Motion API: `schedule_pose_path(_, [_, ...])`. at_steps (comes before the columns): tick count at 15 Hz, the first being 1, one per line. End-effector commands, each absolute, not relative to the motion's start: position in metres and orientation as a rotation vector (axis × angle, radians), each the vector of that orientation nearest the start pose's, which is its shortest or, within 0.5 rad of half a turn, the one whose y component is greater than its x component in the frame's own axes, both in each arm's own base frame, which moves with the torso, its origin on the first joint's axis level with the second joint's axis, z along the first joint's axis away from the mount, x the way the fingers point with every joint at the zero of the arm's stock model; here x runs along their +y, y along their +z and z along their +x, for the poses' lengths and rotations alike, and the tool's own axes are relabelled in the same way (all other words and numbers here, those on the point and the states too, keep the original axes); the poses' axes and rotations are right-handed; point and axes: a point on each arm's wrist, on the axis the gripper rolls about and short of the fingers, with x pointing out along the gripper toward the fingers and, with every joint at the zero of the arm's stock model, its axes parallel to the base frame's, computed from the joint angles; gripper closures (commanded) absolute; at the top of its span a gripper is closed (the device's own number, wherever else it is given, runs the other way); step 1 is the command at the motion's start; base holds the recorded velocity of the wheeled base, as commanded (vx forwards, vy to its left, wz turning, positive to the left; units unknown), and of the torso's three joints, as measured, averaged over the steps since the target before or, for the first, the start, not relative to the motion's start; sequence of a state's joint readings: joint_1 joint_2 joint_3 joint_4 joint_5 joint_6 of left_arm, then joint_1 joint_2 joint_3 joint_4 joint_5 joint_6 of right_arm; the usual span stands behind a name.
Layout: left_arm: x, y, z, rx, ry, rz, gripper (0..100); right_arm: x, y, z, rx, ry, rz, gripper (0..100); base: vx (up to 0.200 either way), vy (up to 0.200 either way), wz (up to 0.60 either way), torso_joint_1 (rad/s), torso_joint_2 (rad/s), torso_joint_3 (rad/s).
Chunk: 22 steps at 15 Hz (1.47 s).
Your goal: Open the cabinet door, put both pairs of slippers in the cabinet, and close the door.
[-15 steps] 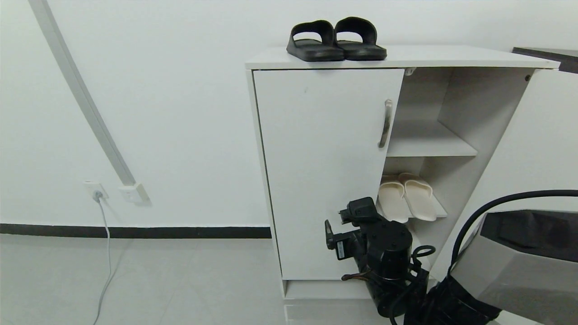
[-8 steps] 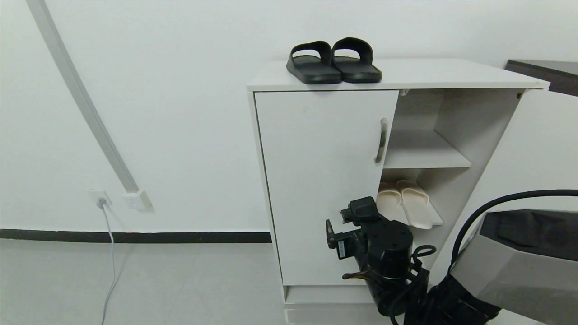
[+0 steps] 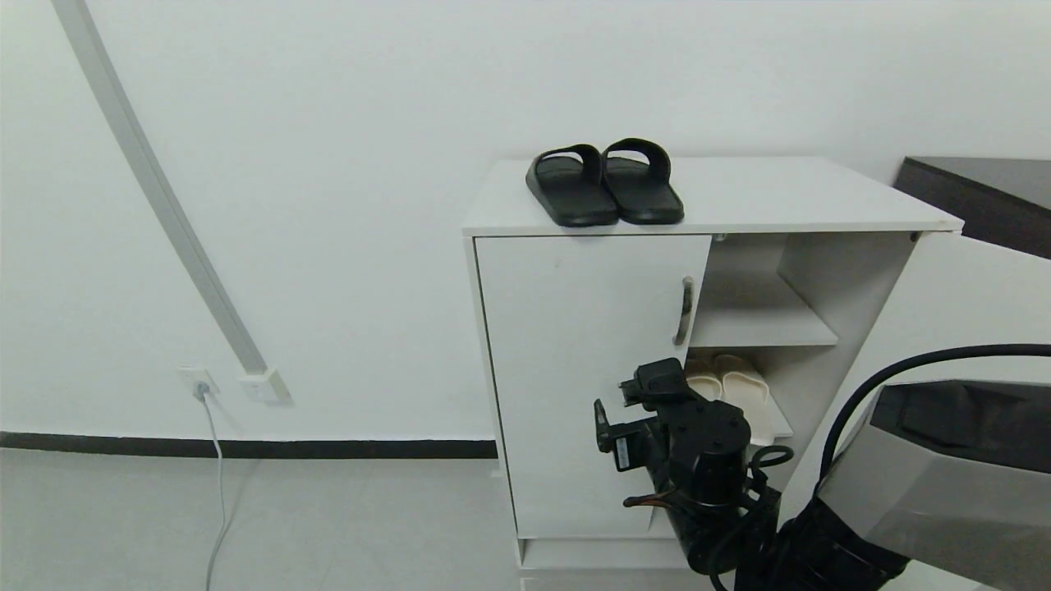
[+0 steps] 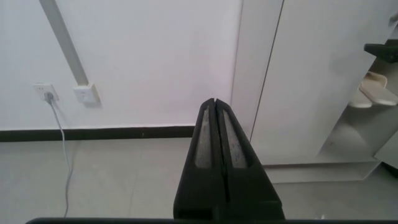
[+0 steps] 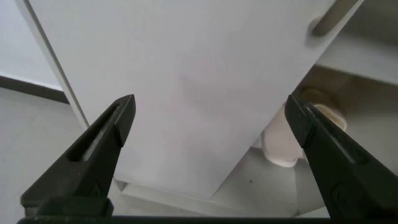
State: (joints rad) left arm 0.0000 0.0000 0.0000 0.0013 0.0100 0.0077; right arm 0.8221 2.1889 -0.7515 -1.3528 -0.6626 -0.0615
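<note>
Left tool (image 4: 214,134): fingers pressed together, empty, low and left of the cabinet (image 3: 739,193).
Black slippers (image 3: 605,182): side by side on the cabinet's top, left end. Probably light, bendy rubber, so pinch the arched straps (image 3: 575,156) where they meet.
Cream slippers (image 3: 731,386): inside the cabinet, lower shelf.
Right tool (image 5: 210,106): fingers wide apart, empty, before the cabinet's shut door (image 3: 583,369).
Open door (image 3: 944,295): swung out at the cabinet's right.

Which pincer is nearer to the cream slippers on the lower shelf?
Right. The right pincer hangs open close before the cream slippers; the left pincer, shut, is farther back, facing the cabinet's left edge.
</note>
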Motion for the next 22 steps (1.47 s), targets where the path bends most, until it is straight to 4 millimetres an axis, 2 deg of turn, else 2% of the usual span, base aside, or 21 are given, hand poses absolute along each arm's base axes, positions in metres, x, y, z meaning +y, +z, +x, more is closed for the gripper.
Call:
schedule_pose_path(1, [0.0002,0.0753,-0.0228,0.002,0.011,0.008,100,0.2609,0.072,0.262,0.06,0.16,-0.122,0,0.0,0.0,0.0,0.163,-0.48,-0.32])
schedule_pose_path(9, [0.0002,0.0753,-0.0228,0.002,0.011,0.008,100,0.2587,0.0719,0.2639,0.06,0.152,-0.12,0,0.0,0.0,0.0,0.179,-0.49,-0.317])
schedule_pose_path(22, [0.0002,0.0753,-0.0228,0.002,0.011,0.008,100,0.2571,0.0728,0.2655,0.053,0.144,-0.117,0,0.0,0.0,0.0,0.234,-0.55,-0.313])
